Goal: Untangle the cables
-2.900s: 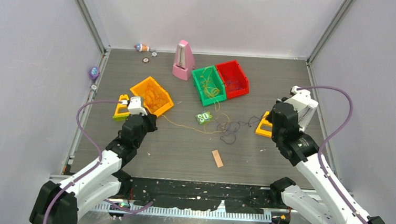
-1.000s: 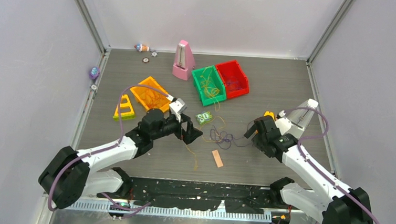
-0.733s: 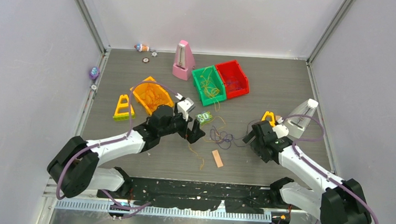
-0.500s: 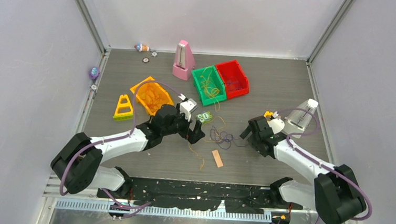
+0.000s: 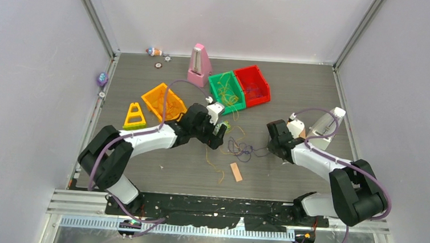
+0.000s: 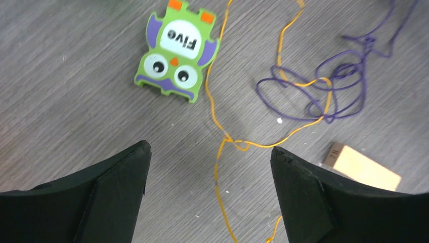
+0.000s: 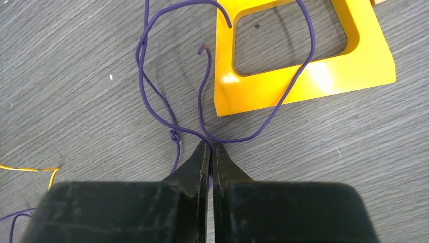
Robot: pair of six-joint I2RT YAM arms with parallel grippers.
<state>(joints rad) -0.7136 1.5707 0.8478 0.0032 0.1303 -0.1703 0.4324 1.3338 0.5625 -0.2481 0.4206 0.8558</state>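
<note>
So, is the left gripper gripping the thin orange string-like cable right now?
No, the left gripper stands wide open, with the thin orange cable lying loose on the grey table between its fingers.

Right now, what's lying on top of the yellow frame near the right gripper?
One loop of the purple cable drapes across the yellow frame, over its near bar and open window. Bare table shows through the window. The frame's far end is cut off from view.

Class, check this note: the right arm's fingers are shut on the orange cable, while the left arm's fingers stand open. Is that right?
No. The right gripper is shut on the purple cable, not orange, as the right wrist view shows. The left gripper does stand open.
</note>
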